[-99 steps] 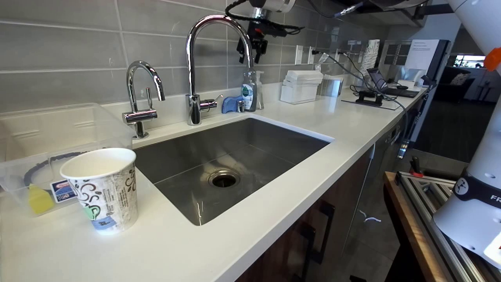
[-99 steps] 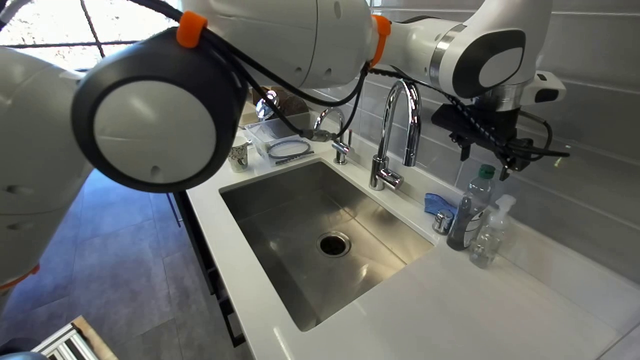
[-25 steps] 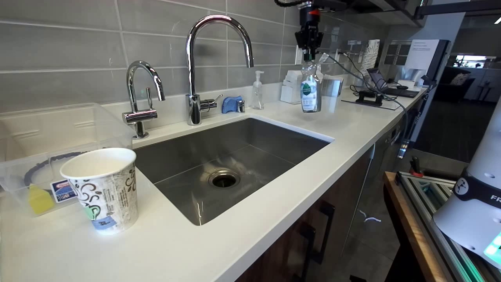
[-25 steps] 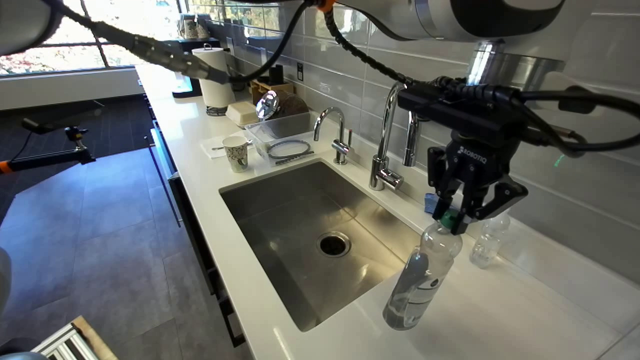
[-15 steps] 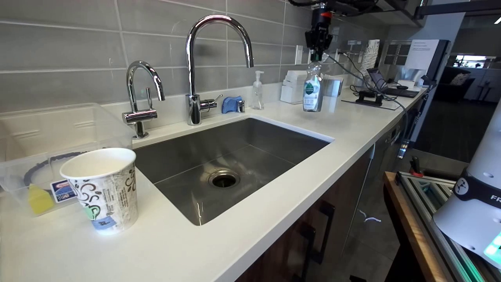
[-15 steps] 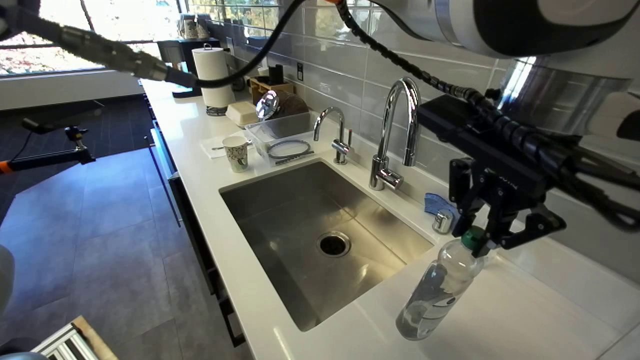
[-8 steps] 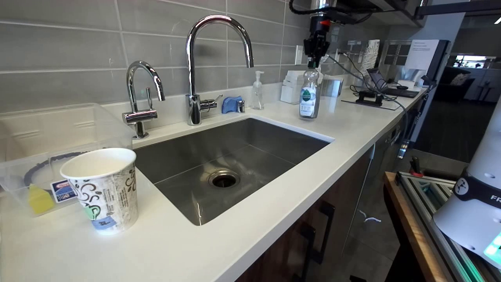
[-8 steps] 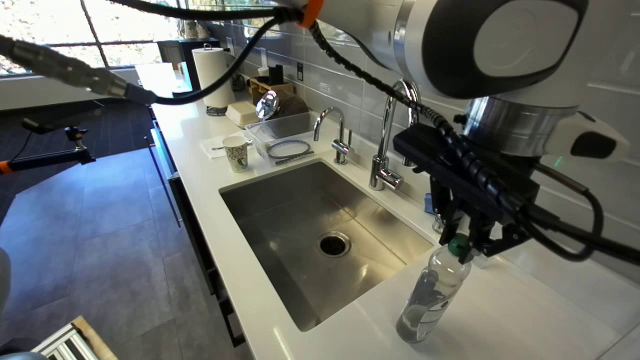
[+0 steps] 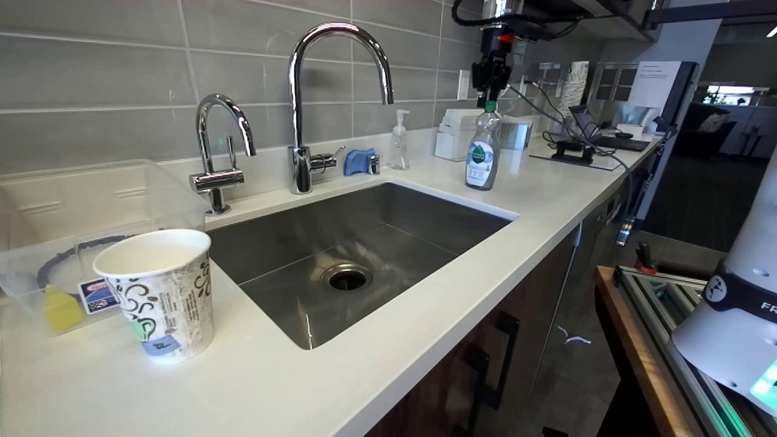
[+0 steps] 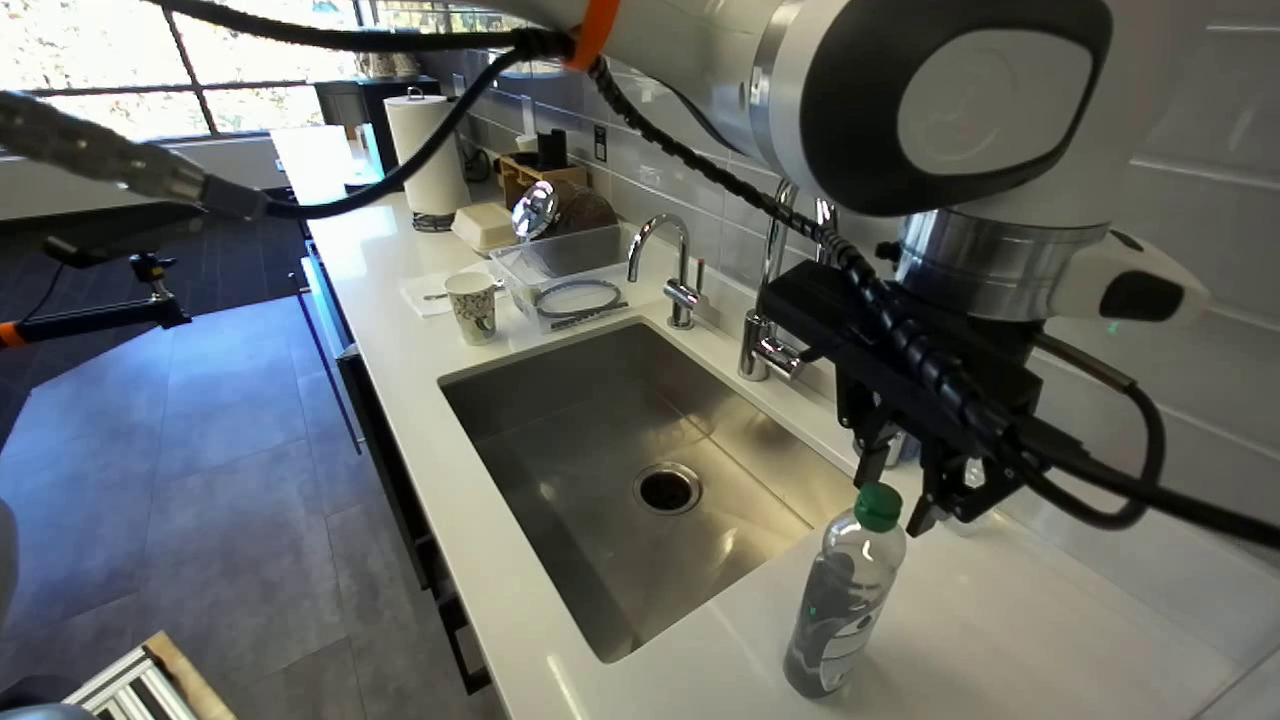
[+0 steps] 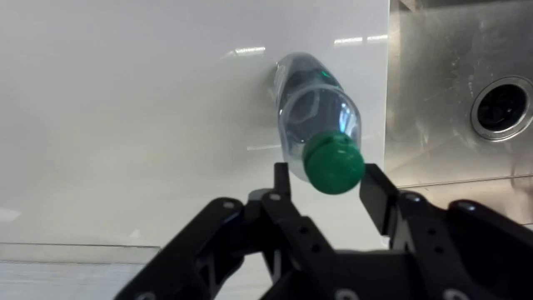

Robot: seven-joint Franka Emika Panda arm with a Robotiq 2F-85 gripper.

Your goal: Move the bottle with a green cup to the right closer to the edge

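In an exterior view a printed paper cup (image 9: 164, 303) stands at left on the bench (image 9: 261, 388), then comes the sink (image 9: 340, 215); just past its right end the bottle (image 9: 484, 156) stands upright, apart from the front edge (image 9: 461, 329). At the bottle's top the jaws are spread (the wrist view shows a gap beside the green cap (image 11: 334, 166)).
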